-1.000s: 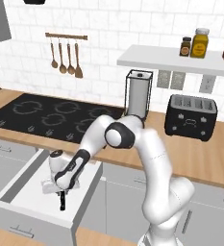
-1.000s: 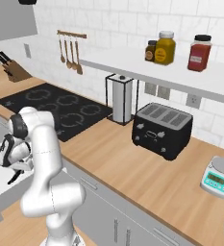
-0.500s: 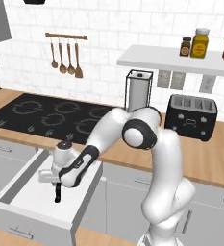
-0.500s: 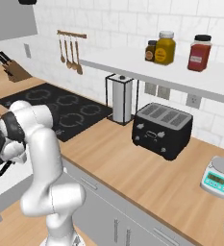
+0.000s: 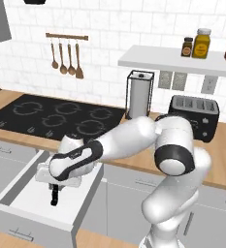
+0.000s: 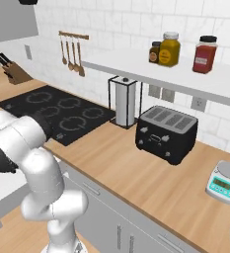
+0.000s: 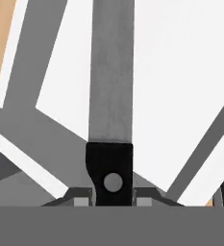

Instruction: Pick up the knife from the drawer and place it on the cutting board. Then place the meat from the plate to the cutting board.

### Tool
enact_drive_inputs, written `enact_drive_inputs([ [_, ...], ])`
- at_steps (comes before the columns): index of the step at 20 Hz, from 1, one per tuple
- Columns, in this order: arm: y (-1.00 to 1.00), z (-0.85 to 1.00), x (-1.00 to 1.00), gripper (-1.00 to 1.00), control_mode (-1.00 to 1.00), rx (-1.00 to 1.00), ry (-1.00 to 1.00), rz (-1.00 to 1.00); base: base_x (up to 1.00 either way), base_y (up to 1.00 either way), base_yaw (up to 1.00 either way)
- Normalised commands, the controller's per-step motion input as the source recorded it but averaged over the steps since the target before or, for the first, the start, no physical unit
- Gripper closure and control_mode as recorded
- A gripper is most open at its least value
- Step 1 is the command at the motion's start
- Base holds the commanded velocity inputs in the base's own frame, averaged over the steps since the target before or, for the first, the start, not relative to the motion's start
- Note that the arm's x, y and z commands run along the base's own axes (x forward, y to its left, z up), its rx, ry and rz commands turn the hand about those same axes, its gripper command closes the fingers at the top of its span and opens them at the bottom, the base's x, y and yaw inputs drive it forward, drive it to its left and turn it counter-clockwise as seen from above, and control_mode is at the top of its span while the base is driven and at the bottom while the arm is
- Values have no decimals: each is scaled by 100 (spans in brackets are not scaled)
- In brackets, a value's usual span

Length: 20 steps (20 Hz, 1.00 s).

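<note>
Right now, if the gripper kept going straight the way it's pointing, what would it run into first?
The gripper is shut on the knife, whose blade runs straight ahead of it. Beyond the blade lies the white floor of the open drawer, so the knife tip would likely meet that first; depth is hard to judge.
</note>
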Motion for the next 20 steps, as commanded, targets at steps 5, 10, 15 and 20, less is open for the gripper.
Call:
enact_drive_inputs([
  [5,-8,100,-88,100,-100,5,6,0,0,0,0],
  [10,-62,100,16,100,-100,0,-20,0,0,0,0],
  [15,-64,100,69,100,-100,-9,-27,2,0,0,0],
  [20,-60,100,64,100,-100,-17,-25,2,0,0,0],
])
